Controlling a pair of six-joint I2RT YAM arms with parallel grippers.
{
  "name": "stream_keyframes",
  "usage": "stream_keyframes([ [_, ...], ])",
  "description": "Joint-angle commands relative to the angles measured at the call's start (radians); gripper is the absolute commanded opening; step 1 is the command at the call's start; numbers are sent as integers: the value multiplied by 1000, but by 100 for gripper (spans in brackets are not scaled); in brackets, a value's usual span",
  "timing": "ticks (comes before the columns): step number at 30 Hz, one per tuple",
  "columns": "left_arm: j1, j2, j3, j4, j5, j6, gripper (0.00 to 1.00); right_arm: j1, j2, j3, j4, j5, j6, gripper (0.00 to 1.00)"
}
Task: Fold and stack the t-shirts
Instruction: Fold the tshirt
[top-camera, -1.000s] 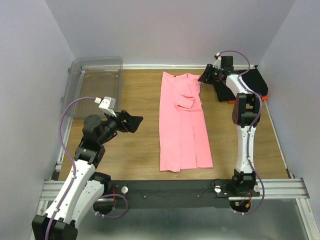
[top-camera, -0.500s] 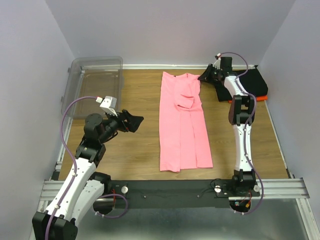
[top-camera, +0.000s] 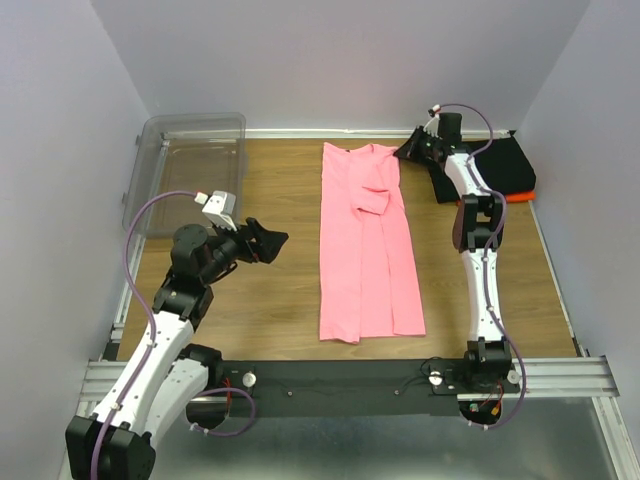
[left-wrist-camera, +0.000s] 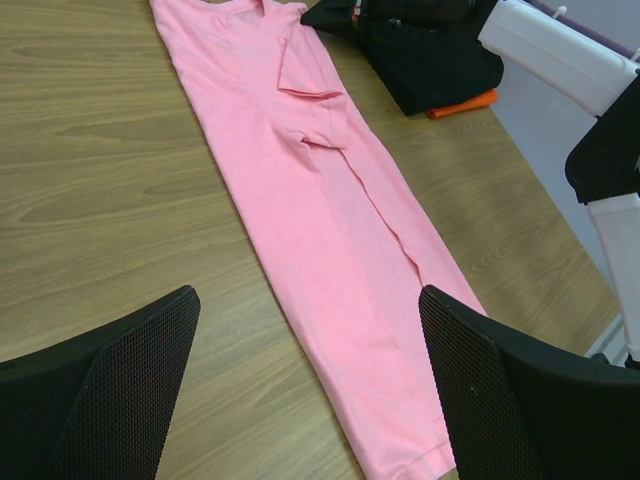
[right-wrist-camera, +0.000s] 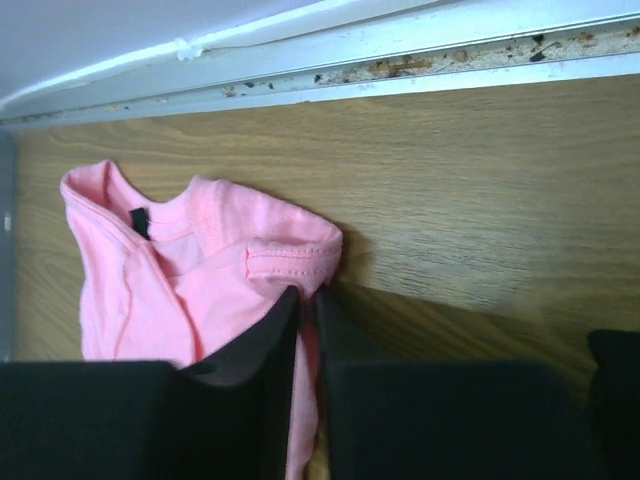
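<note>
The task looks partly done. 2 shirts are already folded into rectangles at the far right corner of the tabletop (top-camera: 270, 300): the black t-shirt (top-camera: 505, 165) lies on top of the orange t-shirt (top-camera: 520, 196), of which only a thin edge shows. The pink t-shirt (top-camera: 365, 250) is mid-fold. It lies flat in the middle of the tabletop as 1 long narrow strip running from near to far, both sides turned in and a sleeve folded onto the chest. What seems left is to fold it crosswise into a rectangle and set it on the stack of 2.

The right gripper (top-camera: 412, 148) sits low at the strip's far right corner, between the pink t-shirt and the black one. In the right wrist view its jaws are pinched narrow, with pink cloth showing in the slit between them; I judge that it has the shoulder edge nipped. The collar with its dark neck label (right-wrist-camera: 139, 220) lies just beyond and to the left of the fingertips.

The left gripper (top-camera: 272, 241) hangs above bare wood to the left of the strip, apart from it, jaws spread wide and holding nothing. Its wrist view looks across the whole strip toward the stack.
</note>
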Motion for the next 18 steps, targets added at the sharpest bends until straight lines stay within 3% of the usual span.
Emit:
stream_keyframes([
  [1,4,17,-11,38,31,-10,98,-2,58,37,49,-11,9,27],
  [7,4,52,-12,73,36,-14,98,-2,41,60,81,-2,-24,44],
  [10,2,76,-2,73,48,-14,98,-2,-55,21,75,25,-111,64],
  [14,-33,69,9,62,64,-10,98,-1,-284,-177,66,33,-329,83],
  [16,-76,41,32,58,62,16,98,-1,-403,-286,54,0,-406,98],
  [18,-145,21,61,56,9,73,98,-1,-595,-480,43,-103,-551,100],
])
